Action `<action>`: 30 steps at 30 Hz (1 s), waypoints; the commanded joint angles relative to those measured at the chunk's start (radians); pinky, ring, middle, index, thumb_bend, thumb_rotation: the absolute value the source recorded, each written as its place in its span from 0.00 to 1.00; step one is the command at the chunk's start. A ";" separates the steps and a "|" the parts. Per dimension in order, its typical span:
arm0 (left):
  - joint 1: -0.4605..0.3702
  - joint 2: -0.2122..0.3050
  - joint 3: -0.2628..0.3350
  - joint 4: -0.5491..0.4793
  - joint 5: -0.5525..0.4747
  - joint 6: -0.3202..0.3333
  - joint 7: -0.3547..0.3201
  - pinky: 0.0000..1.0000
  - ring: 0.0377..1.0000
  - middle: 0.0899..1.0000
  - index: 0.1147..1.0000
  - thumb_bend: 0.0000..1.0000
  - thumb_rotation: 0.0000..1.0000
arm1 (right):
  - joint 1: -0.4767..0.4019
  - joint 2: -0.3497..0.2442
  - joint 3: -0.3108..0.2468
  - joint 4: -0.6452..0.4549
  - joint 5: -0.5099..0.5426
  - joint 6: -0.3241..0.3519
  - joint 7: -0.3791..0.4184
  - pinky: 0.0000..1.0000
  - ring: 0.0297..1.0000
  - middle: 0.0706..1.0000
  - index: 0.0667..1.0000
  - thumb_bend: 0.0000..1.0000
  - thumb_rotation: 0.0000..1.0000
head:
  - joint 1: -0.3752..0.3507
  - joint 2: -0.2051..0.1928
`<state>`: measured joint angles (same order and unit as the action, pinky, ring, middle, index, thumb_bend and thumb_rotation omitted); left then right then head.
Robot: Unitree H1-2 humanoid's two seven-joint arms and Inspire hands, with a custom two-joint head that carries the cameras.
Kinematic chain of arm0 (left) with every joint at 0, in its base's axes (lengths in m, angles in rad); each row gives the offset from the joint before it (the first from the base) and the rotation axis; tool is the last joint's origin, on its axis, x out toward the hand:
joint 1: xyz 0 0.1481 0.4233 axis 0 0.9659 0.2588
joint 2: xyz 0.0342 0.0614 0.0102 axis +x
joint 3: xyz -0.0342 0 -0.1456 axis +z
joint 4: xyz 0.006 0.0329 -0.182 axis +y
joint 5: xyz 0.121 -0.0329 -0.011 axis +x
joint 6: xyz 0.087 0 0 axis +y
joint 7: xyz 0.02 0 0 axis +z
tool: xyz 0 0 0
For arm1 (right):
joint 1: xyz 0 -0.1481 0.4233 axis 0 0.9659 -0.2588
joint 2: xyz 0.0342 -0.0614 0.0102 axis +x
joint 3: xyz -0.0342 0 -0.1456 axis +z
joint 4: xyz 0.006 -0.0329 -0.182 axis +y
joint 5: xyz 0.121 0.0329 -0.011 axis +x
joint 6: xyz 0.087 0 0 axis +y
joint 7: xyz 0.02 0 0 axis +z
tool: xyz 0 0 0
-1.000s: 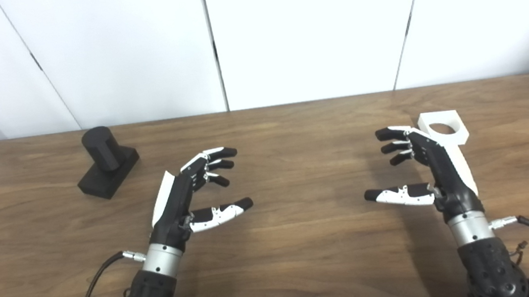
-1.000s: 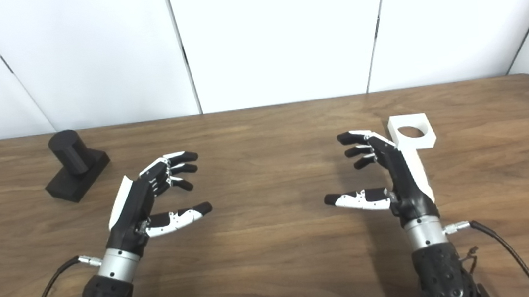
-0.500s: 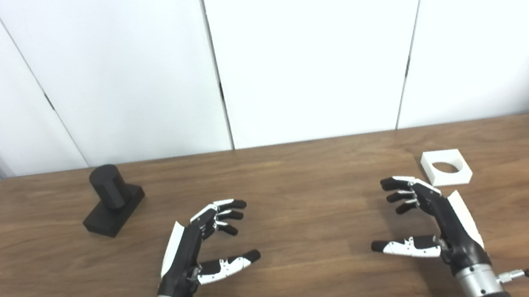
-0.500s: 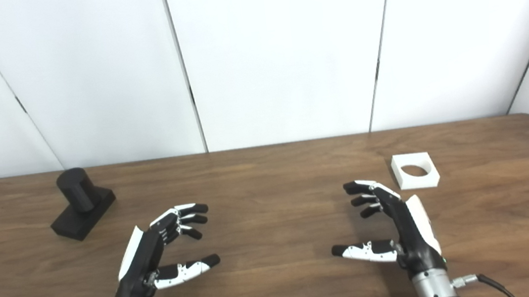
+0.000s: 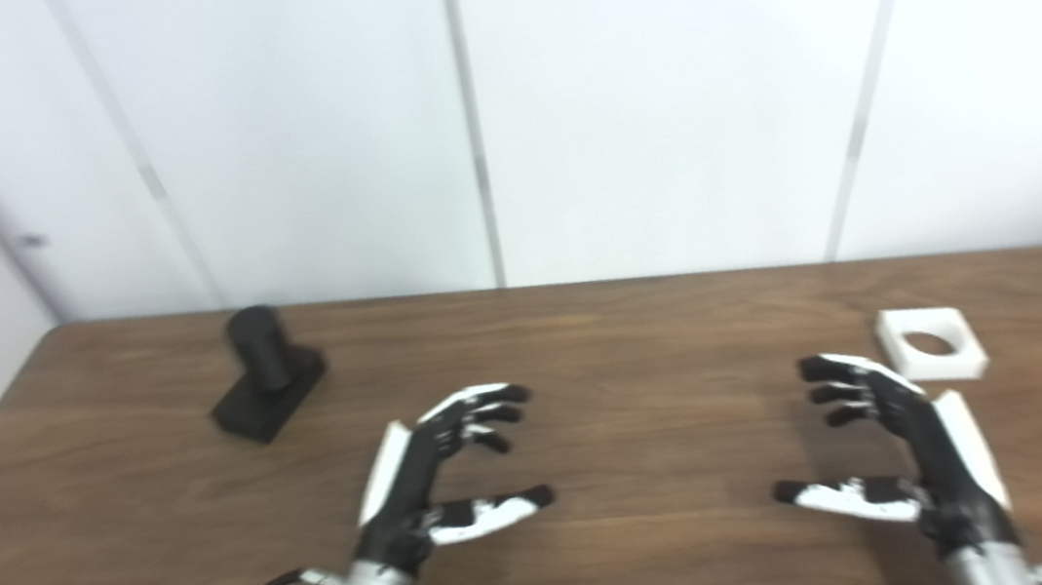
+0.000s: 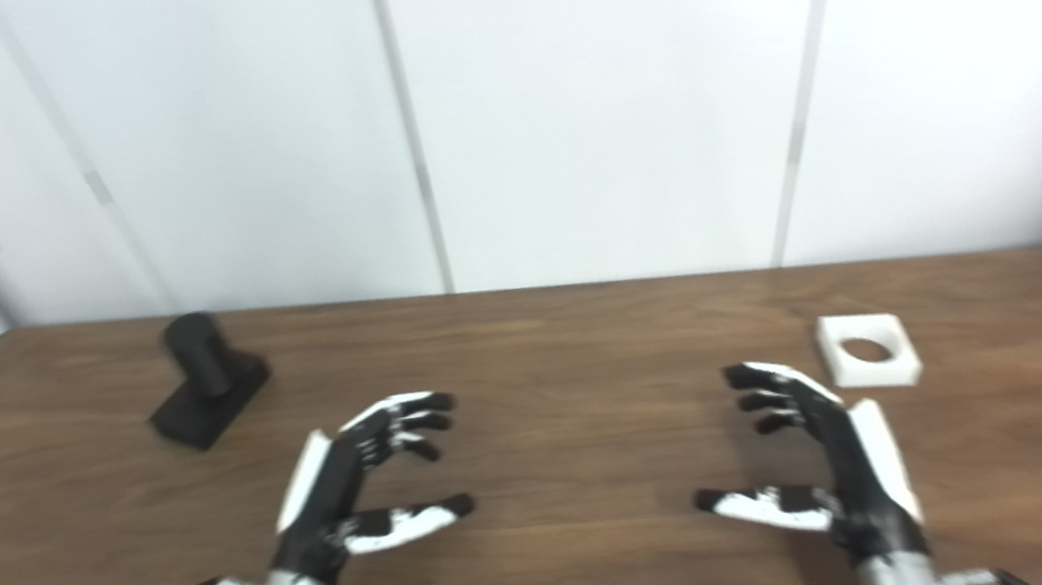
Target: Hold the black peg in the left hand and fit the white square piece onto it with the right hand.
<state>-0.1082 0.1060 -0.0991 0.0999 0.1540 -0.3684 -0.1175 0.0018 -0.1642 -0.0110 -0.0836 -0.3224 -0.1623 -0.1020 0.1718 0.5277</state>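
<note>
View panned leftward since earlier frame; objects unmoved. Left hand [image 5: 444, 478], right hand [image 5: 901, 445]: fingers spread, empty. Black peg [image 5: 267, 370] far-left on counter [image 5: 645, 347]; white square piece [image 5: 932, 355] just beyond right hand. Both look rigid, light; grasp peg base, piece edges.

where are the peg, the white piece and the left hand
peg [image 5: 260, 350], left eye view, on its upright cylinder
white piece [image 5: 962, 364], left eye view, on its near right rim
left hand [image 6: 339, 485], right eye view, on the palm

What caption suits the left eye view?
Both open hands, left hand and right hand, hover above the table; black peg and white square piece lie untouched.
</note>
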 commanded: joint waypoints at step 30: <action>-0.069 -0.074 -0.040 0.007 0.095 0.034 0.081 0.54 0.68 0.72 0.65 0.71 0.00 | -0.024 -0.065 -0.062 -0.040 0.107 -0.019 0.057 0.52 0.64 0.69 0.67 0.61 0.00 | 0.241 -0.039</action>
<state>-0.1553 0.0292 -0.1442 0.1565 0.2715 -0.3409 -0.0325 0.0041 -0.2208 -0.0645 -0.0930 -0.2247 -0.1519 -0.0409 0.4126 0.4878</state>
